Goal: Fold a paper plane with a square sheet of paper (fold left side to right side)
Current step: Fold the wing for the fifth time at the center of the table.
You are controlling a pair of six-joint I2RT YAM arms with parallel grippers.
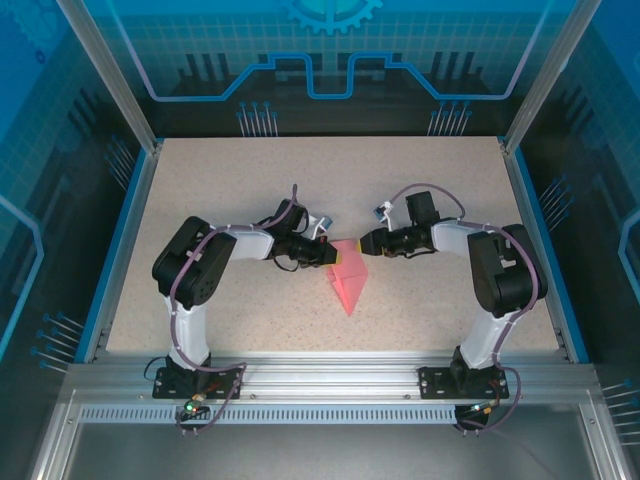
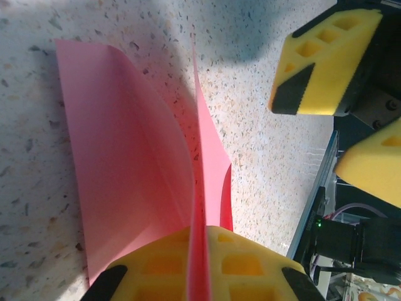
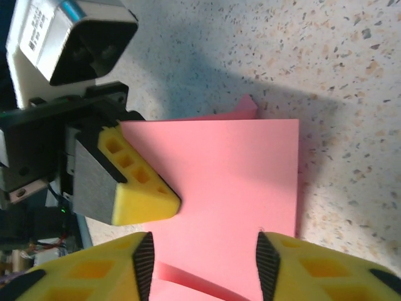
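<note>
Left gripper (image 2: pixel 197 241): jaws closed tight on the paper (image 2: pixel 125 163), pinching an upright fold between the yellow pads. From the pinch a pink flap curls up and away to the left, hiding the table behind it; a second layer lies flatter on the right.

Right gripper (image 3: pixel 200 260): jaws apart, one finger on each side of the paper's (image 3: pixel 238 182) near edge, pads clear of the sheet. The left gripper's yellow finger (image 3: pixel 141 188) sits on the sheet's left edge and blocks that side.

From above, the left gripper (image 1: pixel 327 256) and right gripper (image 1: pixel 358 243) face each other, close together, over the top of the paper (image 1: pixel 348 283). The paper lies mid-table, its point toward the arm bases.

Speckled table (image 1: pixel 250 180) bare around it. Blue walls (image 1: pixel 330 50) on three sides, metal rail (image 1: pixel 330 372) along the near edge.
</note>
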